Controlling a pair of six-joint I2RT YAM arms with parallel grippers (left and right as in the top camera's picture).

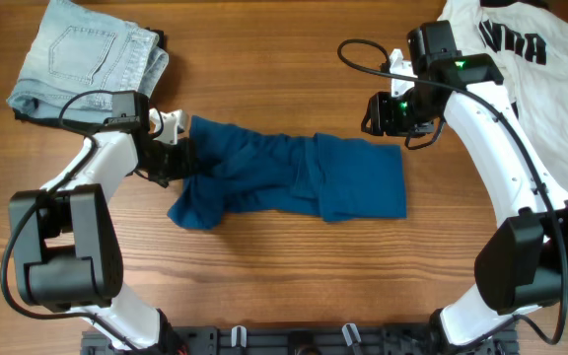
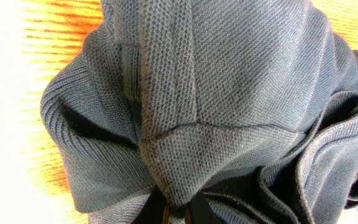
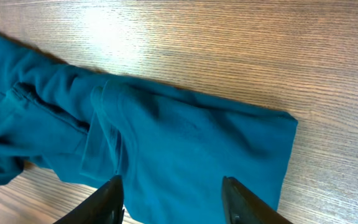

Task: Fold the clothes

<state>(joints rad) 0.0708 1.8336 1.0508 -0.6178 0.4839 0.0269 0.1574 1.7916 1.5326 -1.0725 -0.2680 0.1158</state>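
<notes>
The dark-blue shirt [image 1: 294, 177] lies bunched across the middle of the table, its right part flatter. My left gripper [image 1: 177, 150] is at the shirt's left end, shut on a fold of its cloth; in the left wrist view the knit fabric [image 2: 216, 93] fills the frame and a pinch of it sits between the fingertips [image 2: 176, 211]. My right gripper [image 1: 381, 114] is open and empty, raised above the table just beyond the shirt's right top corner; its view shows the shirt [image 3: 185, 143] below the spread fingers [image 3: 173, 193]. The white shirt with black lettering [image 1: 540, 59] lies at the far right.
A folded pair of light-blue jeans [image 1: 87, 54] lies at the back left, close to my left arm. The wooden table [image 1: 264, 296] is bare in front of the shirt. A rack [image 1: 294, 340] runs along the front edge.
</notes>
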